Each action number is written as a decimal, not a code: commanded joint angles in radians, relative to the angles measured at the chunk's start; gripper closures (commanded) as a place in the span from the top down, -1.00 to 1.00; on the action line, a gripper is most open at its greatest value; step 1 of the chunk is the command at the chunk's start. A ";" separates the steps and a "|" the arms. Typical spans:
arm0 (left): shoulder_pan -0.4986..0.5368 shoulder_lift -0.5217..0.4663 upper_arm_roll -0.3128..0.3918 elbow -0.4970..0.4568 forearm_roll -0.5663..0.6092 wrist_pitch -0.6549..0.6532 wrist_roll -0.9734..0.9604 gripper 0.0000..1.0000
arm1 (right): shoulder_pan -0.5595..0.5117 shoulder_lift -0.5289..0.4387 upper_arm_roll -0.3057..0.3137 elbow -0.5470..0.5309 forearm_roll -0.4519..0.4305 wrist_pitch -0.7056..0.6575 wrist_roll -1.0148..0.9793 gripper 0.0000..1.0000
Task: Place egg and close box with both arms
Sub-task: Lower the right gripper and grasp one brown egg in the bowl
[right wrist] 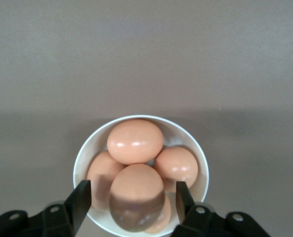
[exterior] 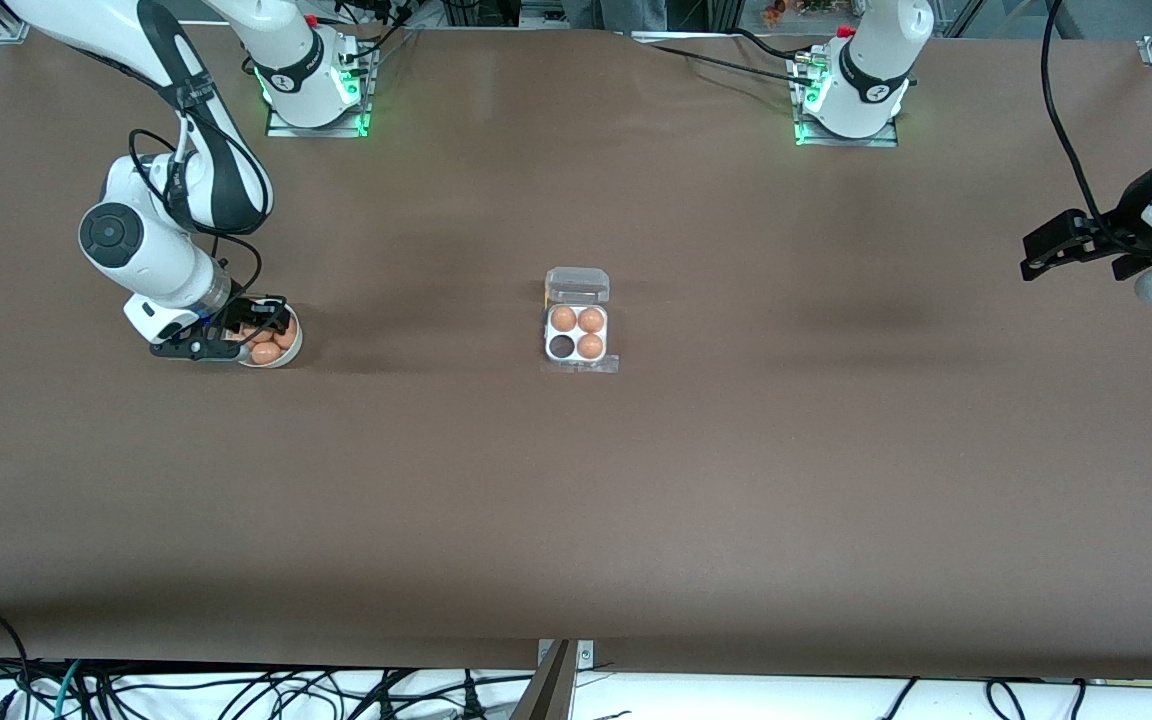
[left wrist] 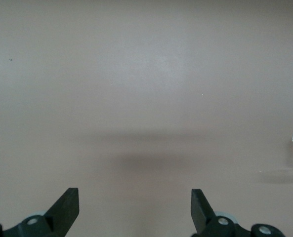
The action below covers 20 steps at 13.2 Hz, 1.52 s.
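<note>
Two black fingers of the right gripper [right wrist: 131,200] flank, partly closed, the topmost of five brown eggs [right wrist: 136,197] in a round white bowl [right wrist: 82,158]. Three eggs fill the open clear-plastic four-cell box [exterior: 576,333] mid-surface. Left gripper [left wrist: 135,210] waits wide open, empty.

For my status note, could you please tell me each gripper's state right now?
Left gripper: open, empty, over bare table.
Right gripper: in the bowl, fingers around an egg; grip cannot be told.

table [exterior: 636,520]: matt brown, smooth | box [exterior: 577,330]: clear glossy plastic | eggs [right wrist: 135,141]: smooth, slight sheen | bowl [right wrist: 82,159]: white, smooth | fingers [left wrist: 67,207]: matt black
</note>
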 commanded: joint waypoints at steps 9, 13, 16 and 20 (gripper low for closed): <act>0.022 0.011 -0.005 0.033 0.015 -0.019 0.016 1.00 | -0.002 0.019 -0.003 0.026 -0.015 0.008 -0.007 0.29; 0.023 0.011 -0.006 0.031 0.012 -0.021 0.013 1.00 | -0.002 0.025 -0.003 0.032 -0.015 0.007 -0.009 0.12; 0.023 0.011 -0.006 0.031 0.012 -0.021 0.012 1.00 | -0.004 0.028 -0.003 0.032 -0.015 0.005 -0.009 -0.02; 0.023 0.011 -0.008 0.031 0.012 -0.021 0.012 1.00 | -0.004 0.028 -0.003 0.035 -0.015 0.004 -0.015 -0.32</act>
